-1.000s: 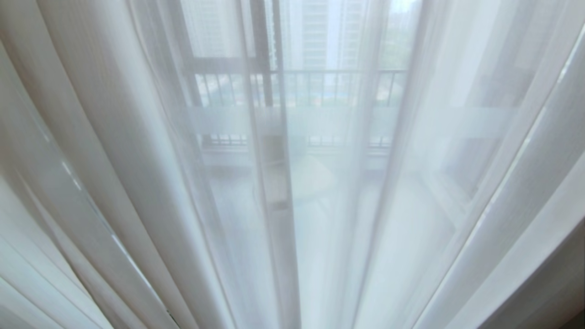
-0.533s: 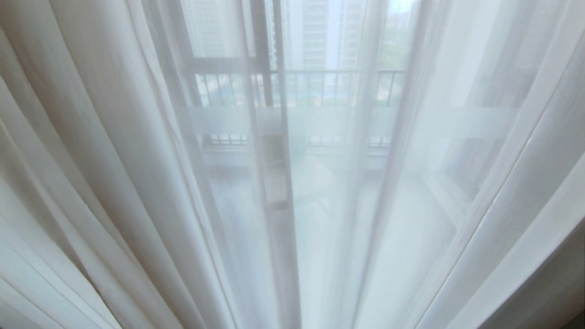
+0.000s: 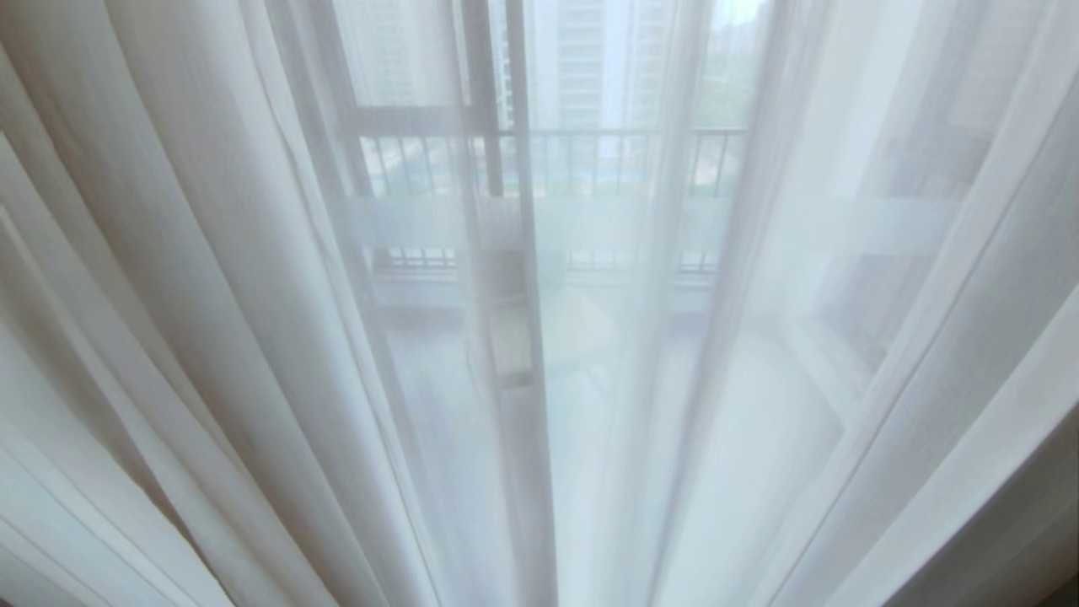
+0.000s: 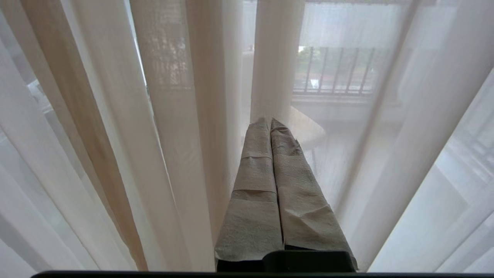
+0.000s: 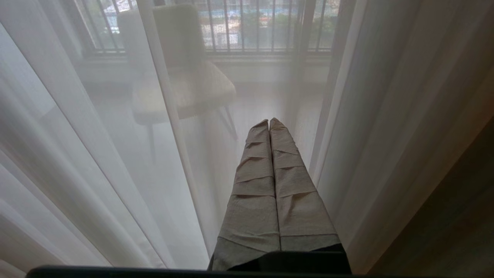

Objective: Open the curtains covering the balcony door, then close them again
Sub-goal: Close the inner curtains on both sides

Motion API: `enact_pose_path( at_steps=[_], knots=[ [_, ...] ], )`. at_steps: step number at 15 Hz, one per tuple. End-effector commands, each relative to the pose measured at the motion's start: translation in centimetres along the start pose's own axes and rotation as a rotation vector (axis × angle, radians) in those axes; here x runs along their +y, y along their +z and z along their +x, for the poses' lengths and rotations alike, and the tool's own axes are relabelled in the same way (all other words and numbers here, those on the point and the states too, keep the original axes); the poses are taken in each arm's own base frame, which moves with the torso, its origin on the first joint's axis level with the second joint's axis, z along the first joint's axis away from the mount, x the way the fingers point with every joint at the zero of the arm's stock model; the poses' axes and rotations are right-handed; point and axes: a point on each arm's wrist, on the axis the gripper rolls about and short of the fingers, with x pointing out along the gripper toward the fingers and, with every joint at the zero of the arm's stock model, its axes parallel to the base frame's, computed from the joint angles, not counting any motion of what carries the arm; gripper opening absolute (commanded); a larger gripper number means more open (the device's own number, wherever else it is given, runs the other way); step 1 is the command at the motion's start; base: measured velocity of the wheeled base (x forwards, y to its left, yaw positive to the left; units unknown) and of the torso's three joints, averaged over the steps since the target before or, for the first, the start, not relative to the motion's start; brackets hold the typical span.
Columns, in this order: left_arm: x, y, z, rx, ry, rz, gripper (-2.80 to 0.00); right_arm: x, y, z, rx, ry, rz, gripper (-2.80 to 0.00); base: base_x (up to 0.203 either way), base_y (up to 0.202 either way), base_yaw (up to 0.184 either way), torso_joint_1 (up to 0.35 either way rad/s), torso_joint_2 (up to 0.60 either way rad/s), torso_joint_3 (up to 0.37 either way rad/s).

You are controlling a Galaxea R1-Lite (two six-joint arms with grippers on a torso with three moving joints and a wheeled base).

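Meanwhile, head view: thin see-through white sheer curtains [image 3: 590,379] hang drawn across the black-framed glass balcony door [image 3: 493,126], denser folds from 7 to 9 o'clock. Left wrist view: the left gripper [image 4: 269,122], its paper-wrapped fingers [image 4: 254,173] pressed together on nothing, noses against a fold at 12 o'clock; pushing bare, it may slide off. Right wrist view: the right gripper [image 5: 269,122], likewise closed and empty, hangs clear.
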Motion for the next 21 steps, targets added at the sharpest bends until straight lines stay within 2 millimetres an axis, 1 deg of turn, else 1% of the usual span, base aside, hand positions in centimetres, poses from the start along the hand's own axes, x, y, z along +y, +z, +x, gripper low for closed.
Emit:
enact_pose_path(
  at_steps=[1, 6, 11, 12, 15, 18, 21],
  knots=[
    [0.1, -1.3, -0.3, 0.02, 0.003, 0.002, -2.8, 0.0, 0.0, 0.0, 0.001, 0.0, 0.0, -2.8, 0.0, 0.0, 0.0, 0.0, 0.0, 0.0],
    [0.3, -5.1, -2.1, 0.021, 0.09, 0.008, -2.8, 0.0, 0.0, 0.0, 0.001, 0.0, 0.0, -2.8, 0.0, 0.0, 0.0, 0.0, 0.0, 0.0],
    [0.4, -9.6, -3.7, -0.003, 0.151, 0.011, -2.8, 0.0, 0.0, 0.0, 0.001, 0.0, 0.0, -2.8, 0.0, 0.0, 0.0, 0.0, 0.0, 0.0],
    [0.4, -9.9, -4.0, -0.015, 0.153, 0.011, -2.8, 0.0, 0.0, 0.0, 0.001, 0.0, 0.0, -2.8, 0.0, 0.0, 0.0, 0.0, 0.0, 0.0],
    [0.3, -11.2, -4.4, 0.059, 0.098, 0.015, -2.8, 0.0, 0.0, 0.0, 0.001, 0.0, 0.0, -2.8, 0.0, 0.0, 0.0, 0.0, 0.0, 0.0],
    [0.3, -11.5, -4.9, 0.02, 0.09, 0.017, -2.8, 0.0, 0.0, 0.0, 0.001, 0.0, 0.0, -2.8, 0.0, 0.0, 0.0, 0.0, 0.0, 0.0],
    [0.3, -11.6, -4.9, 0.021, 0.092, 0.017, -2.8, 0.0, 0.0, 0.0, 0.001, 0.0, 0.0, -2.8, 0.0, 0.0, 0.0, 0.0, 0.0, 0.0]
  ],
)
